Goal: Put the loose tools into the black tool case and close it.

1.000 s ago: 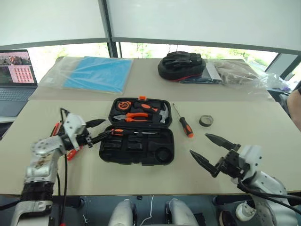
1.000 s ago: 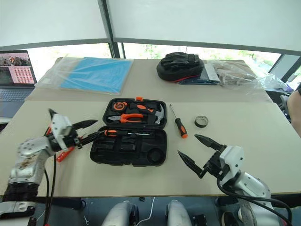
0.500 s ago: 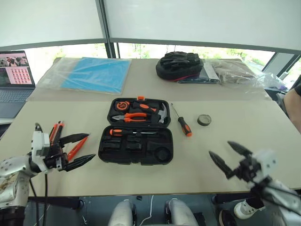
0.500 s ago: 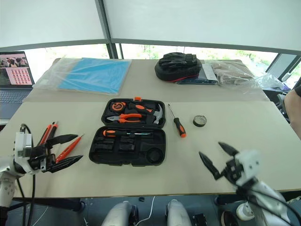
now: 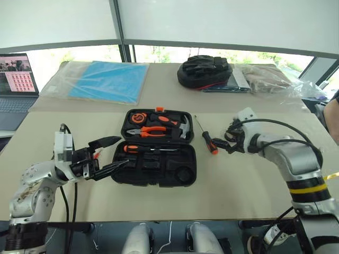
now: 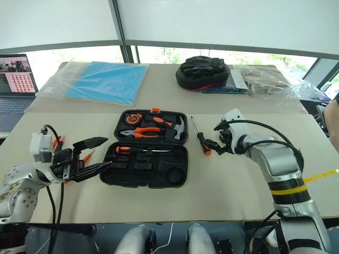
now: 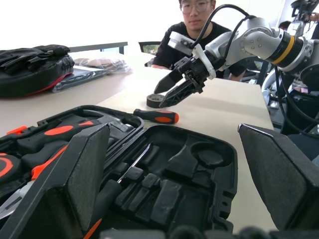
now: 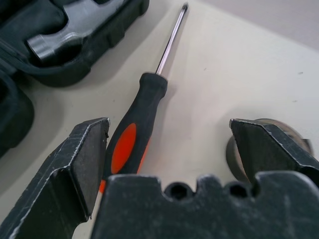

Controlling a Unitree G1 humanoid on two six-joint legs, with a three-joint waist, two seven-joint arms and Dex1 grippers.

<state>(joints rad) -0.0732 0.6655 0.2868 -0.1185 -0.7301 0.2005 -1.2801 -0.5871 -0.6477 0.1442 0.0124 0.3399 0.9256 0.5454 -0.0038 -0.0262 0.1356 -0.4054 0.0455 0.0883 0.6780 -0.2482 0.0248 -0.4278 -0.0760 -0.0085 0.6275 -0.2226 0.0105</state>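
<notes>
case (image 5: 153, 148): 1 open | screwdrivers: 1 inside (image 5: 139, 149), 1 outside (image 5: 208, 141) | pincers: 2, both gaping, empty

One black tool case (image 5: 153, 159), open; two orange-and-black screwdrivers, one in the case's near half (image 5: 143, 150), one on the table to its right (image 5: 207, 139); one pair of pliers (image 5: 148, 131), one hammer (image 5: 183, 127) and one tape measure (image 5: 140, 117) in the far half; one tape roll (image 7: 155, 101); one black bag (image 5: 204, 71); one laptop (image 5: 18, 82); two grippers, left (image 5: 110, 153) and right (image 6: 214, 136).
</notes>
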